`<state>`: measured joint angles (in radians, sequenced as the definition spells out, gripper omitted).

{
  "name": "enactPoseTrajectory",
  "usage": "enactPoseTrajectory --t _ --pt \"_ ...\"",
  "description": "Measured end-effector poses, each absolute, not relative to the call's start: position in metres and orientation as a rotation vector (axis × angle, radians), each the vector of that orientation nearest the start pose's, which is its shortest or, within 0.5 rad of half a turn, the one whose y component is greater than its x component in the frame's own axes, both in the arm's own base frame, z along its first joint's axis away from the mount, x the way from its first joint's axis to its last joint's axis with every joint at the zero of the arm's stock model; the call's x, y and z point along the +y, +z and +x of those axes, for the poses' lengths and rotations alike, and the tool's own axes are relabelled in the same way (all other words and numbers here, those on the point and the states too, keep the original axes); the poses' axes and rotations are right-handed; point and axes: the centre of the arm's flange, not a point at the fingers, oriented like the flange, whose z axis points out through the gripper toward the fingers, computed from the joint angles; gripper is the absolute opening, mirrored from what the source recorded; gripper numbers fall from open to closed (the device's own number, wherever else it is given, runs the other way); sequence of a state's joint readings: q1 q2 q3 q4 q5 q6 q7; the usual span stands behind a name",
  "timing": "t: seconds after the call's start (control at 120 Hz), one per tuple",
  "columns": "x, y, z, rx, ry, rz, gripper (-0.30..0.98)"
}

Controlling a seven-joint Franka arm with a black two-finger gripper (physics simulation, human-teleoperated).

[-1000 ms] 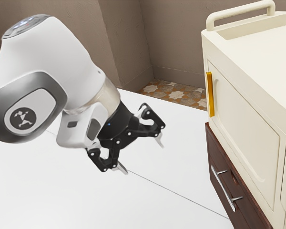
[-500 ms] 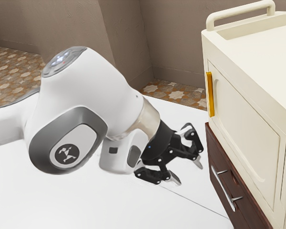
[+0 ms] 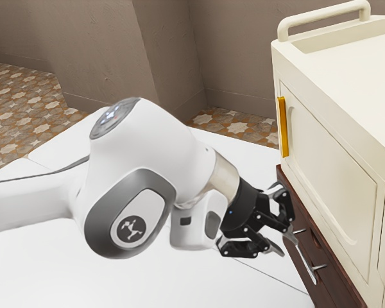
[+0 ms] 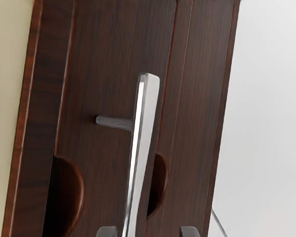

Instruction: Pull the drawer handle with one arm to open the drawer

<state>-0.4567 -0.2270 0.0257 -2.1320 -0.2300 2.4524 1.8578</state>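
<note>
One handle (image 4: 145,113), long axis level, jutting outward

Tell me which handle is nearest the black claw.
The long silver bar handle on the dark brown drawer front: the open claw is right by it, while the upright yellow handle sits higher, on the cream door.

Gripper (image 3: 284,243) near metal handle (image 3: 311,274), fingers apart; dark drawer (image 3: 332,286) shut below cream cabinet (image 3: 333,186).

Brown walls (image 3: 109,51), star-tiled floor (image 3: 25,102)
A white counter (image 3: 25,276) is seen beside a cream cabinet (image 3: 333,186) topped by a rail (image 3: 324,14).
</note>
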Motion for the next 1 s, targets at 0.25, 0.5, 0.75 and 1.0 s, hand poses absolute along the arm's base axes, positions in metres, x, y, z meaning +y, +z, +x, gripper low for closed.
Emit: enactPoseTrajectory --t 0.25,0.5,0.75,1.0 --pt "-0.223 0.563 0.487 2.484 -0.867 -1.392 0.08" --pt "-0.225 0.547 0.494 2.505 -0.865 -1.404 0.02" --pt "-0.195 0.540 0.458 2.512 -0.845 -1.394 -0.04" --pt "-0.165 0.544 0.422 2.506 -0.859 -1.376 -0.06"
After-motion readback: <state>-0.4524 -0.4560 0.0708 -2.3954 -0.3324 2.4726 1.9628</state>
